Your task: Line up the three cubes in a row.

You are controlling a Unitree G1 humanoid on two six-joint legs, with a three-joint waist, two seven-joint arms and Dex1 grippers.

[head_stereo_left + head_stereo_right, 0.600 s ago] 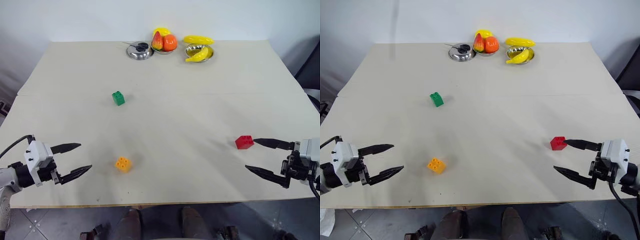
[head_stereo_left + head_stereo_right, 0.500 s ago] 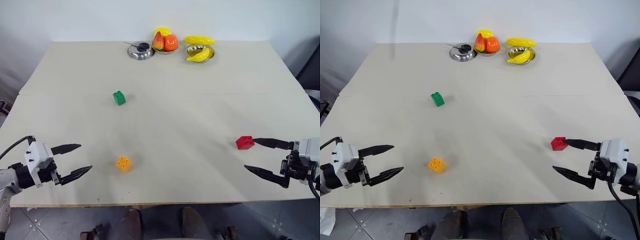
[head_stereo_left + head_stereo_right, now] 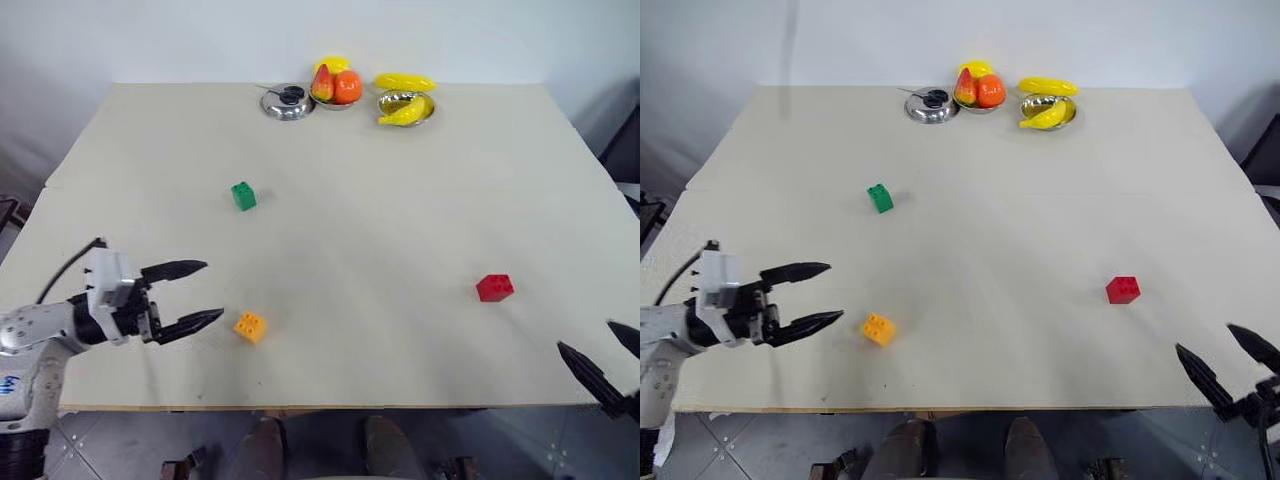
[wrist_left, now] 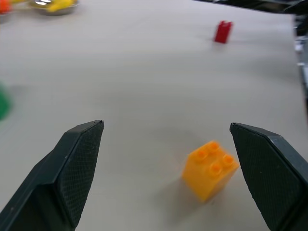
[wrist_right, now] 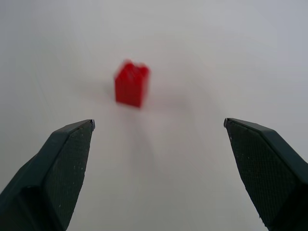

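Right eye view: right end effector (image 3: 1228, 366) wide, partly cut off, apparently empty.

I see 3 studded cubes on desk (image 3: 420, 200), all upright, well apart, no row: green cube (image 3: 243, 196) mid-left, orange-yellow cube (image 3: 250, 326) near front edge, turned at an angle, red cube (image 3: 494, 288) far right.

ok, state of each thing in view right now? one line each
left gripper: open, empty, just short of the orange cube
right gripper: open, empty, at the table's near edge
orange cube: on the table, studs up, free
red cube: on the table, upright, free
green cube: on the table, upright, free
cubes: scattered, not in a row
bowls: hold toy fruit
table: bare in the middle
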